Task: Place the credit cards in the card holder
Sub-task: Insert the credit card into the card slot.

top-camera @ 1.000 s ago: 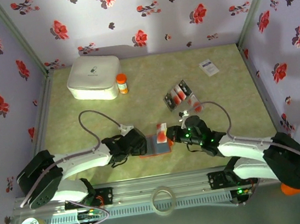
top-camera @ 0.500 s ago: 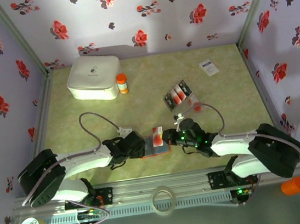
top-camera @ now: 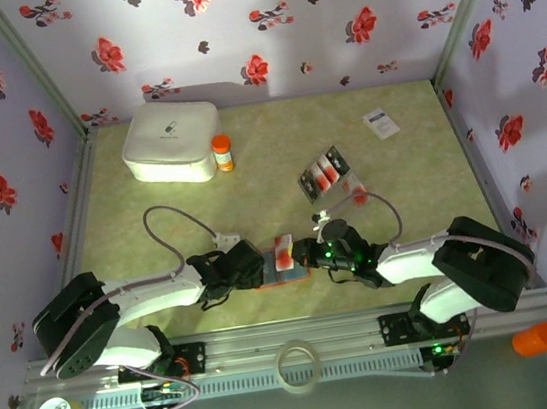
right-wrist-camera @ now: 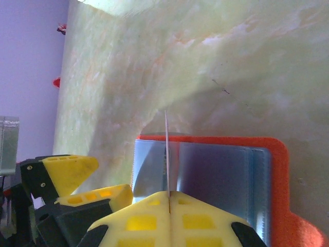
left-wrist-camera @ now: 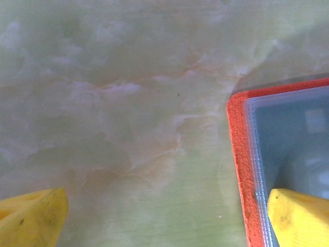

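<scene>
The right gripper (right-wrist-camera: pixel 169 194) pinches a card (right-wrist-camera: pixel 166 149) edge-on over the holder (right-wrist-camera: pixel 280 154); the left gripper (left-wrist-camera: pixel 164 216), spread wide, straddles the holder's edge, perhaps touching it.

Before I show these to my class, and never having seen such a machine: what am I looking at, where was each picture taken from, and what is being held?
These are two robot arms bolted at the near edge of a green table. The wide picture looks down from above and behind them. The two close-ups come from small cameras on the wrists, so the yellow shapes there are each arm's own fingers. On the table lie a white box, an orange-capped bottle, a white card, some dark-and-red cards and, between the arms, an open orange card holder. The right gripper is shut on one card, seen edge-on as a thin line above the holder's grey-blue panel. The left gripper is open, with one finger over the holder and the other over bare table.
</scene>
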